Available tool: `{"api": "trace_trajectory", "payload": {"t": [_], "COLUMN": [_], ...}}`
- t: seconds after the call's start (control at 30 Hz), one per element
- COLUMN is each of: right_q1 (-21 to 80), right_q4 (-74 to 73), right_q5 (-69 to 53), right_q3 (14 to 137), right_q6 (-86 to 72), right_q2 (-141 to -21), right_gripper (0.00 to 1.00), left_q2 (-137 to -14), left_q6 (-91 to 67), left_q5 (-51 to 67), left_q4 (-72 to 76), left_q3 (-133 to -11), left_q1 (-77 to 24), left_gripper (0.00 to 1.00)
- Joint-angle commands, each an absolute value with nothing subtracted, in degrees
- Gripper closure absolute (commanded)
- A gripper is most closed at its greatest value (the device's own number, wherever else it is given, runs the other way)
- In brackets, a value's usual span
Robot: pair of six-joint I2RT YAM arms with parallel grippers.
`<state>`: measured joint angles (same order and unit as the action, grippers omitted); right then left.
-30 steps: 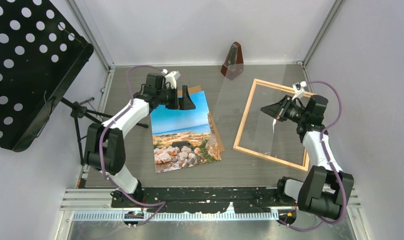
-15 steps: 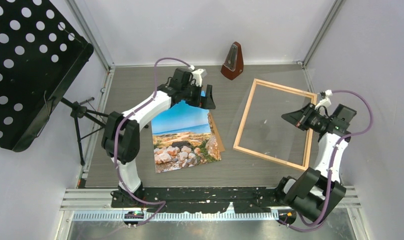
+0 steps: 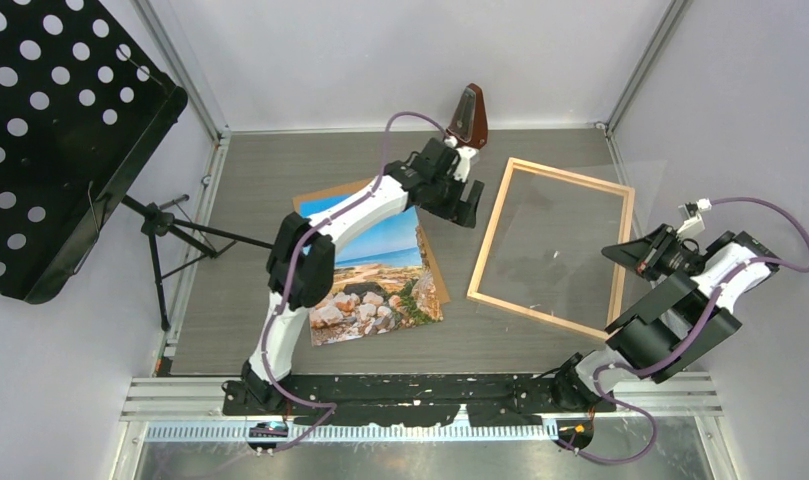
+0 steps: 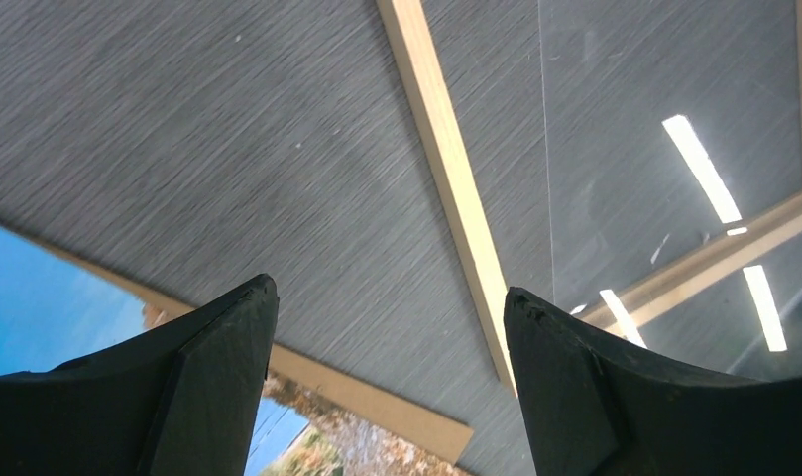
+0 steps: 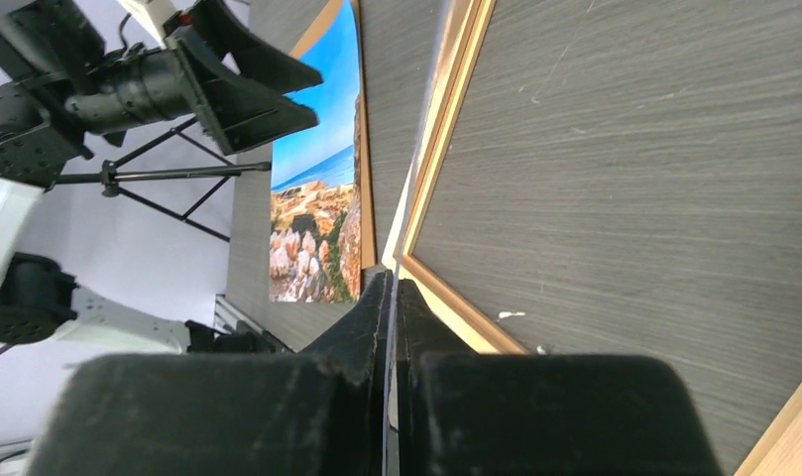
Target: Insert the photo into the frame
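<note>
The photo, with blue sky and a rocky shore, lies face up at mid-table on a brown backing board. The light wood frame lies to its right. My left gripper is open and empty, hovering over bare table between the photo's top right corner and the frame's left rail. The left wrist view shows the photo's corner and the board's edge. My right gripper is shut on the edge of a clear sheet that lies over the frame. The sheet shows edge-on between its fingers.
A brown metronome stands at the back, just behind my left gripper. A black perforated music stand on a tripod fills the left side. Grey walls close in the table at the back and right.
My left arm has swung right, from the photo's top edge to the frame's left rail. My right arm has drawn back to the right with the clear sheet.
</note>
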<state>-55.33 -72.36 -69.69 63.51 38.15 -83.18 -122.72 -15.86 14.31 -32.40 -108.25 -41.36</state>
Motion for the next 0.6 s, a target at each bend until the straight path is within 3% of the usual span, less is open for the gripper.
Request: {"api": "trace_trajectory", "payload": {"t": [0.0, 0.4, 0.57], "right_q1": [-58.9, -59.9, -59.9], "right_q4": [-89.3, -89.5, -89.5], "right_q5": [-73.4, -72.4, -72.4], "right_q3": [67.7, 67.9, 67.8], "right_q6": [56.0, 58.0, 58.1], "right_q2": [-86.6, -86.3, -86.4], "right_gripper": [0.94, 0.94, 0.94], "left_q2": [-128.6, -139.1, -139.9], "left_q6": [-15.9, -18.0, -18.9], "left_q5": [10.7, 7.5, 8.9], "left_q4": [-39.8, -44.6, -43.7], "left_q3": [-117.6, -127.8, -127.9], "left_q1": [-44.0, -48.6, -49.2], "left_gripper": [0.19, 0.36, 0.37]}}
